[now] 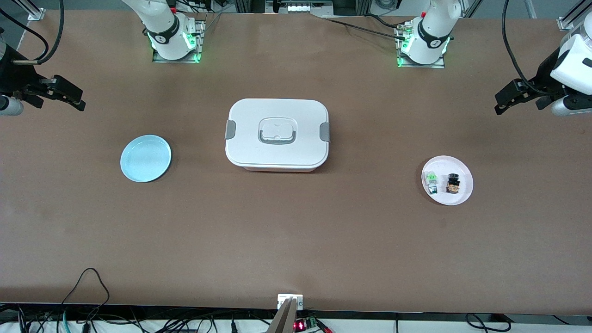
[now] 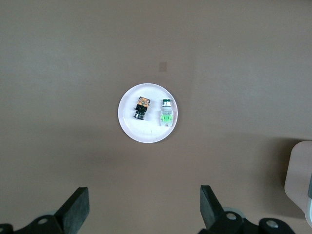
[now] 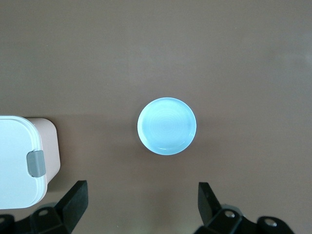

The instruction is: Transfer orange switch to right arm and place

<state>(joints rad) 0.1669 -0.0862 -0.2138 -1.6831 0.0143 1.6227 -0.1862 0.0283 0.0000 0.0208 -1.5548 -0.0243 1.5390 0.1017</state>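
Nearest the front camera, a white plate (image 1: pixel 458 196) at the left arm's end holds the orange switch (image 1: pixel 453 183) lying beside a green-and-white part (image 1: pixel 431 181). At the right arm's end a blue plate (image 1: pixel 145 158) sits bare. Between them stands a lidded white box (image 1: pixel 277 134), contents hidden. Left gripper (image 2: pixel 144 207) and right gripper (image 3: pixel 141 204) hang wide apart, each partly cut off.

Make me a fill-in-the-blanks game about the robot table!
1. The orange switch lies on the ___ plate.
2. Beside it lies a ___-and-white part.
3. The blue plate has ___ on it.
4. The left gripper and right gripper are both ___.

Missing words: white; green; nothing; open
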